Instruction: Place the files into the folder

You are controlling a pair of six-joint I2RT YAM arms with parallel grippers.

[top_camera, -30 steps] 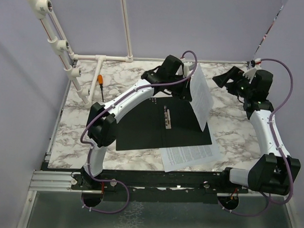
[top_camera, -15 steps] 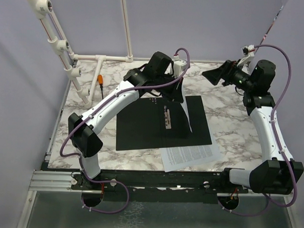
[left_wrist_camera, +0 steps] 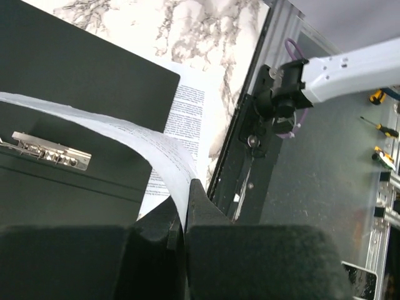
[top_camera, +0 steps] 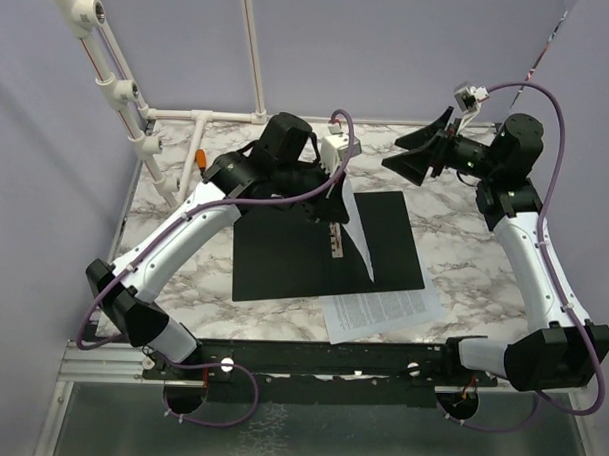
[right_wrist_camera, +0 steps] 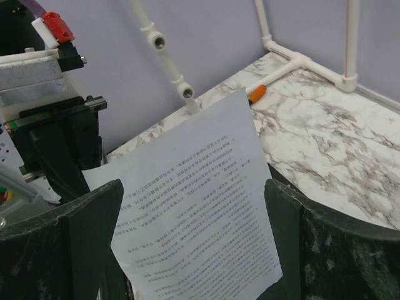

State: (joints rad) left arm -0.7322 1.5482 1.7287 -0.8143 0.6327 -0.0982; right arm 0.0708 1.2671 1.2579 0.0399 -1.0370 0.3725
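While the folder (top_camera: 283, 257) lay open in the middle of the top view, black inside up and its metal clip (top_camera: 334, 239) bare, no paper was filed in it yet. The left gripper (left_wrist_camera: 186, 203) was pinched shut on the edge of one sheet (top_camera: 356, 230). That sheet curved down from the fingers over the right half of the folder, beside the clip; whether its lower edge touched the folder could not be told. A second sheet (top_camera: 382, 309) lay flat on the table (top_camera: 464, 254) at the folder's lower right edge, untouched. The right gripper (top_camera: 415, 162), at the upper right of the top view, was spread wide and held nothing. The task looked under way but not half done: one sheet to lay down, the other to fetch.
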